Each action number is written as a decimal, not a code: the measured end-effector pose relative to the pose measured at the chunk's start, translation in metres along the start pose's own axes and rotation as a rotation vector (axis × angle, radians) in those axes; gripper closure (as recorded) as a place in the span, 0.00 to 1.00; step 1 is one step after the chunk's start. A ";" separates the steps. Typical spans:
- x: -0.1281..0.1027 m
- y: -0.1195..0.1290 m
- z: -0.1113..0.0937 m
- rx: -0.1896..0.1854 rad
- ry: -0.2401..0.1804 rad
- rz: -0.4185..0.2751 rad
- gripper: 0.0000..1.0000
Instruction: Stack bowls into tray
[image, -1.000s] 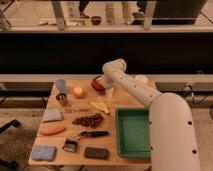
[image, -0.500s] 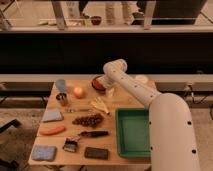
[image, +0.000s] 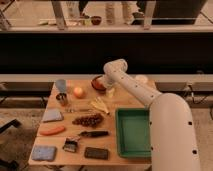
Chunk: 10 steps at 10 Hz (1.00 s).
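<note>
Wooden table, far edge: we find the red bowl near the apple, well apart from the green tray. The gripper sits at its rim, unmoved this past second; its hold we cannot tell. Stacking waits.
</note>
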 end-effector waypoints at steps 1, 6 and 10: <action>0.000 0.000 0.000 0.000 0.000 0.000 0.27; 0.001 0.001 -0.002 -0.001 0.001 0.002 0.41; 0.006 0.005 -0.003 -0.001 0.008 0.012 0.82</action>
